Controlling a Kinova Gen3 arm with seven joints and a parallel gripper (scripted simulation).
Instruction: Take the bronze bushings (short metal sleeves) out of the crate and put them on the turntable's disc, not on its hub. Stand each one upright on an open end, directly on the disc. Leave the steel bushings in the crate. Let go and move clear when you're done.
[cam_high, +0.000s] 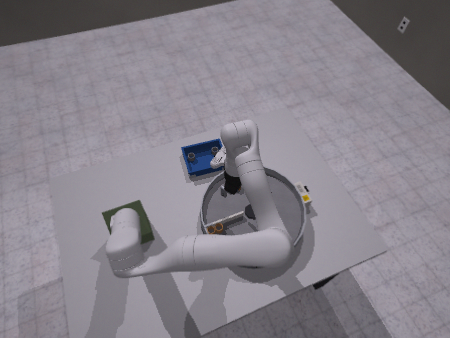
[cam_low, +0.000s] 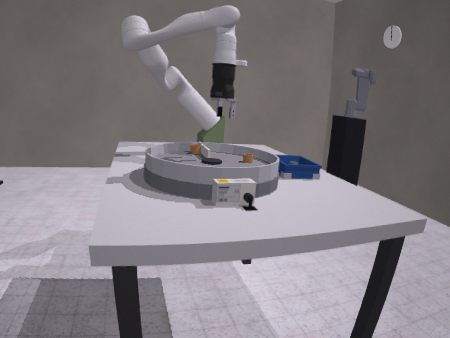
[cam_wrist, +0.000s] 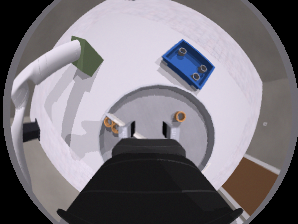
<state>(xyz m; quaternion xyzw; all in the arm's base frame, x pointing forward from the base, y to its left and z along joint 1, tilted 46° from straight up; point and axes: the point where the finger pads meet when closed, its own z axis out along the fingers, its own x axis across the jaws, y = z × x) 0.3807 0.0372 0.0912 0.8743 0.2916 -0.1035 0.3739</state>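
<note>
My gripper (cam_low: 226, 112) (cam_wrist: 148, 127) is open and empty above the disc (cam_high: 287, 205) (cam_low: 230, 157) (cam_wrist: 150, 102). One bronze bushing (cam_low: 248, 158) (cam_wrist: 180, 121) stands upright on the disc, to the right of the fingers in the wrist view and apart from them; the top view mostly hides it. Two bronze bushings stand close together beside the white divider (cam_high: 225, 219) (cam_low: 205, 150) (cam_wrist: 115, 119); one bushing (cam_high: 219, 231) (cam_wrist: 115, 132) is nearer the hub (cam_high: 250, 212) (cam_low: 212, 161). The blue crate (cam_high: 202, 161) (cam_low: 300, 173) (cam_wrist: 187, 65) holds three steel bushings, shown in the wrist view, and no bronze.
A raised grey wall (cam_low: 210, 173) (cam_wrist: 211, 137) surrounds the disc. A white box with a yellow label (cam_high: 303, 194) (cam_low: 234, 192) sits just outside it. The green base block (cam_high: 145, 225) (cam_low: 212, 132) (cam_wrist: 89, 60) is under the arm's base. The crate's raised sides are close to the turntable.
</note>
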